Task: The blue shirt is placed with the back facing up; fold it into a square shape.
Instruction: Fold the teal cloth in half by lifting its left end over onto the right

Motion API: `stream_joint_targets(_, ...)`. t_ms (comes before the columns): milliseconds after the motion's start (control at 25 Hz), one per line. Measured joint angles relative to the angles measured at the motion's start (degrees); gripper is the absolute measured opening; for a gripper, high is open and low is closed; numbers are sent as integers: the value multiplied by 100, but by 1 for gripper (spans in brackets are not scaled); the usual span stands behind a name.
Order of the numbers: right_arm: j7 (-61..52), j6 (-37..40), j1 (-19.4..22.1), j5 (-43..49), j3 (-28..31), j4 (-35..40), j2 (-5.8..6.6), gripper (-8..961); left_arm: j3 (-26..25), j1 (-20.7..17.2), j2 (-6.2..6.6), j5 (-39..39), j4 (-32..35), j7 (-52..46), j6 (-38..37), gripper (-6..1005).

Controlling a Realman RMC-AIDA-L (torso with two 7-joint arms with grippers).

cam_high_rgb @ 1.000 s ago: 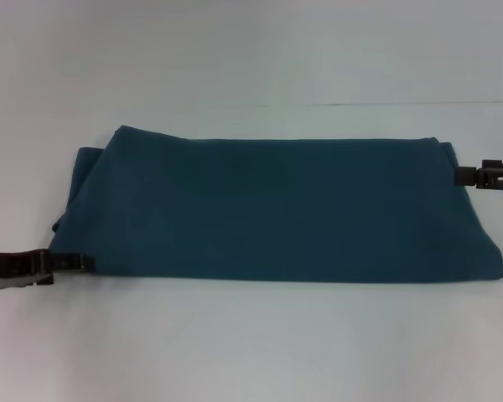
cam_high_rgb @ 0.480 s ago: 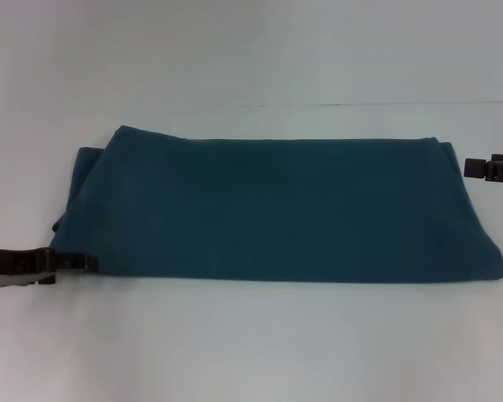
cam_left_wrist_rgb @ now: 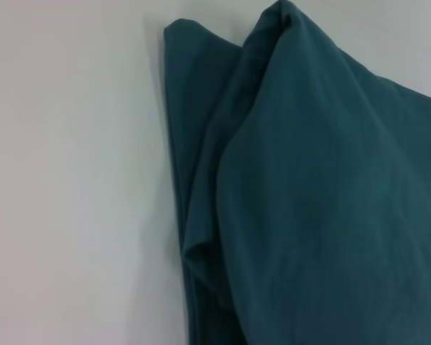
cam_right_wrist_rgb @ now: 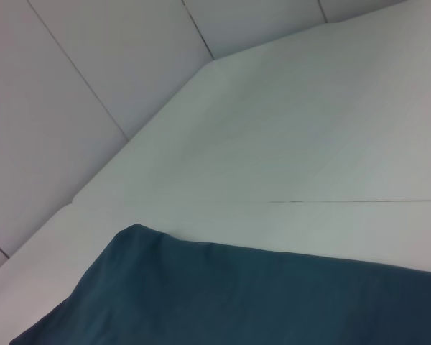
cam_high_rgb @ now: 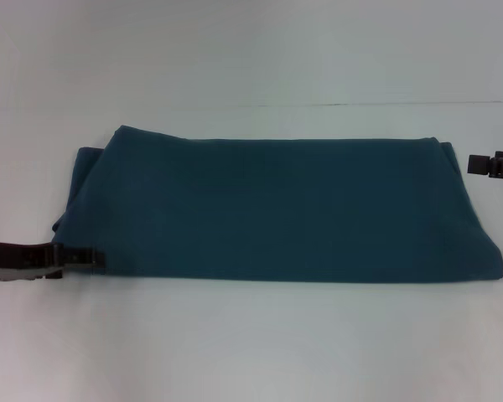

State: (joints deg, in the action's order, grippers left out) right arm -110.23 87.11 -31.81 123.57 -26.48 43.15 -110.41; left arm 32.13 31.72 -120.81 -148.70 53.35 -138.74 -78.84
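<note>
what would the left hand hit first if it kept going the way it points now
Probably the blue shirt: the left hand points inward at its near-left corner, tip already at the fabric edge, though whether they touch is unclear.

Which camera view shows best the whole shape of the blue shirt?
The head view: the blue shirt lies there complete, a wide folded band on the table. The left wrist view shows only its bunched layered end; the right wrist view shows only one edge.
</note>
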Motion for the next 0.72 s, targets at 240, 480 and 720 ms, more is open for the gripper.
stream_joint_targets(240, -1, 3, 7, 0, 56, 0, 2, 918, 90, 94, 31, -8, -13, -55, 79, 880)
stream_joint_targets(480, -2, 8, 17, 0, 65, 0, 0, 918, 93, 142, 43, -28, -13, -69, 122, 877)
stream_joint_targets(720, -5, -2, 25, 0, 64, -8, 1, 918, 101, 144, 53, -275, 13, -195, 55, 877)
